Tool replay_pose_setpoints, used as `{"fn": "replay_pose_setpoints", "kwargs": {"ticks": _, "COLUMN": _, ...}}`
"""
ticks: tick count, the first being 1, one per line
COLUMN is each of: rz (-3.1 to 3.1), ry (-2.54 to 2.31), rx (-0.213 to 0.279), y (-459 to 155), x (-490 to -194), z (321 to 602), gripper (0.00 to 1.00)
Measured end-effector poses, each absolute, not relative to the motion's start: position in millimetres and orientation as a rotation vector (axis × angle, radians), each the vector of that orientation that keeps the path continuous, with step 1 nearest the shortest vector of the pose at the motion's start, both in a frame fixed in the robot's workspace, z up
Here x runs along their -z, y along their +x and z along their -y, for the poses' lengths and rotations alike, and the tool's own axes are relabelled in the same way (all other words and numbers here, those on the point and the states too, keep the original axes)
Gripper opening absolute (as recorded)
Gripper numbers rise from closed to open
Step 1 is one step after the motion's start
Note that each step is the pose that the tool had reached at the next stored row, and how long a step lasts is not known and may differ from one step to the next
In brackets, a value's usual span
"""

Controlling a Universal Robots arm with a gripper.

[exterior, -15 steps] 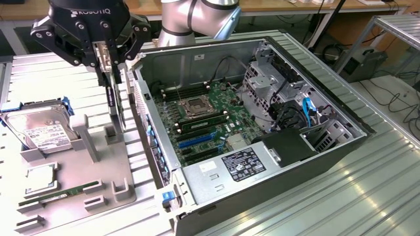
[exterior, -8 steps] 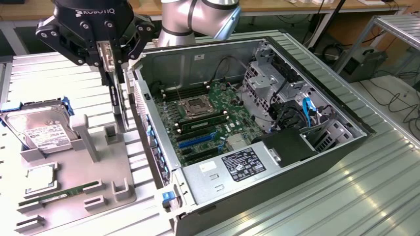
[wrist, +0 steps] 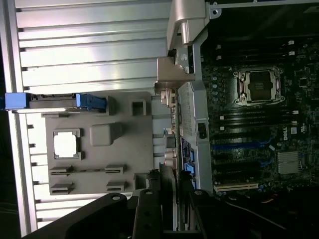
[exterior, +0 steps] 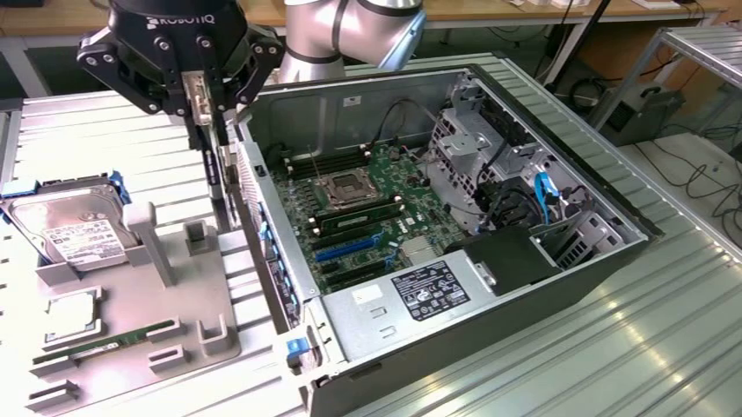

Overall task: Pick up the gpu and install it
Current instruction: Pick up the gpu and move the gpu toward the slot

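The gpu hangs edge-on as a thin dark card, upright, with my gripper shut on its top edge. It hangs in the air just outside the open computer case, next to the case's rear wall and above the grey parts tray. In the wrist view the gpu runs as a narrow strip between my dark fingers, beside the case's port panel. The motherboard lies bare inside the case, with blue expansion slots showing.
The tray holds a silver hard drive in a blue carrier, a processor chip and a green memory stick. Inside the case sit a drive cage, cables and a labelled power supply. A ribbed metal table surrounds everything.
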State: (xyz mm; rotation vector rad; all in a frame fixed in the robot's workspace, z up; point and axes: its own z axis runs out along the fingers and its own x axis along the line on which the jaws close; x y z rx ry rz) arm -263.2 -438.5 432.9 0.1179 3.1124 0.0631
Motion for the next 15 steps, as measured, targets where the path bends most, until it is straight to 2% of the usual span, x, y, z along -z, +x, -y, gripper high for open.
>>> {"fn": "replay_pose_setpoints", "kwargs": {"ticks": 15, "rz": -3.112, "ry": 0.118, "rx": -0.063, "y": -252.2, "x": -432.9, "z": 438.5, "gripper": 0.27}}
